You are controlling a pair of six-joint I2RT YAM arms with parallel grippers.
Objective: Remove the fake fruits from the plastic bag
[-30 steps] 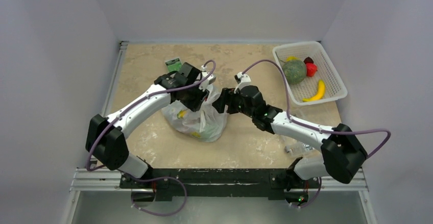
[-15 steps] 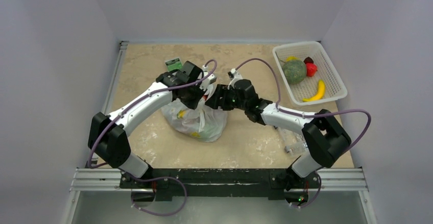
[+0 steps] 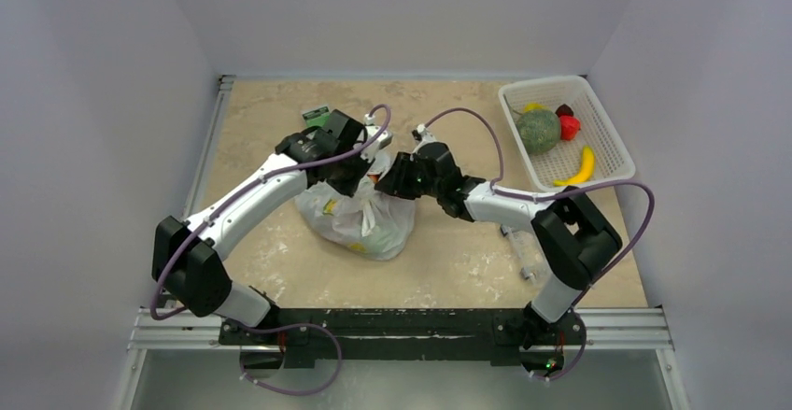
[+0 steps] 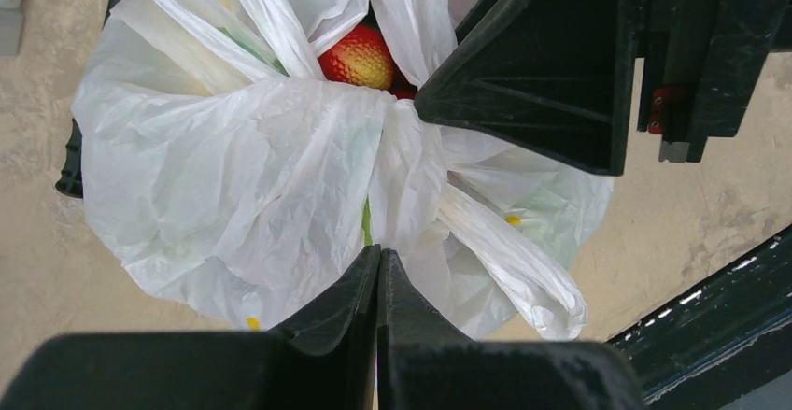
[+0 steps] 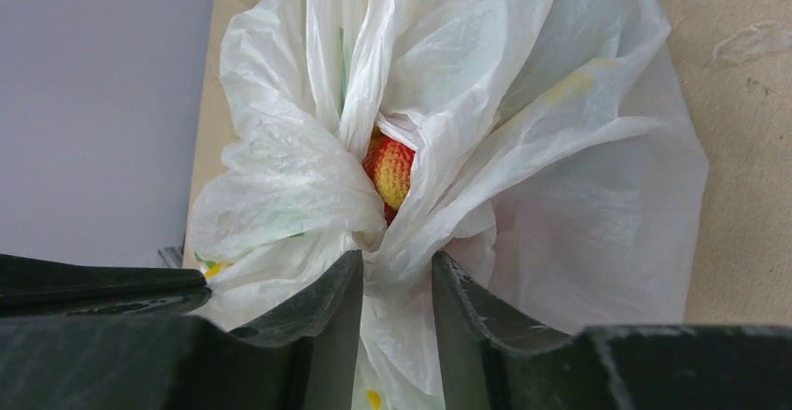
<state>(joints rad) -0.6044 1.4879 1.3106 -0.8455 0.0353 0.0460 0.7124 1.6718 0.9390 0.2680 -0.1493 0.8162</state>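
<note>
Roughly centred, plastic bag (image 3: 364, 223) sits apart from table (image 3: 448, 275) edges.

Before me on the desk (image 3: 448, 270) the plastic bag (image 3: 360, 221), thin, white and crinkled with faint green print, sits slumped and bulging, its top bunched together, a bumpy red-and-yellow fruit (image 4: 358, 57) peeking through its folds.
</note>
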